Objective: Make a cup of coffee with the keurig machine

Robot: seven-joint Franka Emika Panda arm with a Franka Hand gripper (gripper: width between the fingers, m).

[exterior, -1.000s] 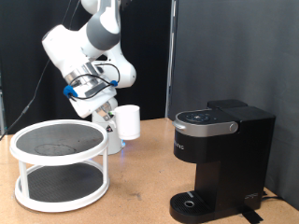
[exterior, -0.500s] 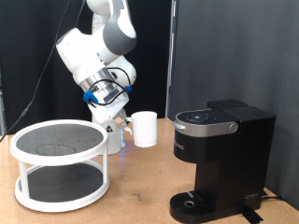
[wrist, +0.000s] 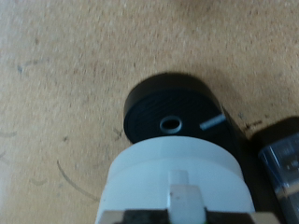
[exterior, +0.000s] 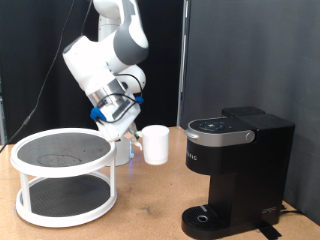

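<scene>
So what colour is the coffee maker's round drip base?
Black drip base with a silver-ringed centre hole, clearest in the wrist view.

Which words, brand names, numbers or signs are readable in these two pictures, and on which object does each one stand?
No text can be read with certainty.
Keurig machine: pale horizontal lettering on its front, too small to read.
Its top panel: small marks, too blurred to read.
Cup, carried in the air at the pincer: plain white, no text.
Two-tier white rack: no text.
Wrist view: none visible.

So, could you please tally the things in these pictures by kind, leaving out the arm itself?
Cups: 1, the white cup at the gripper
Coffee machines: 1, the black keurig machine
Tiered round stands: 1, the white stand
Total: 3
</scene>
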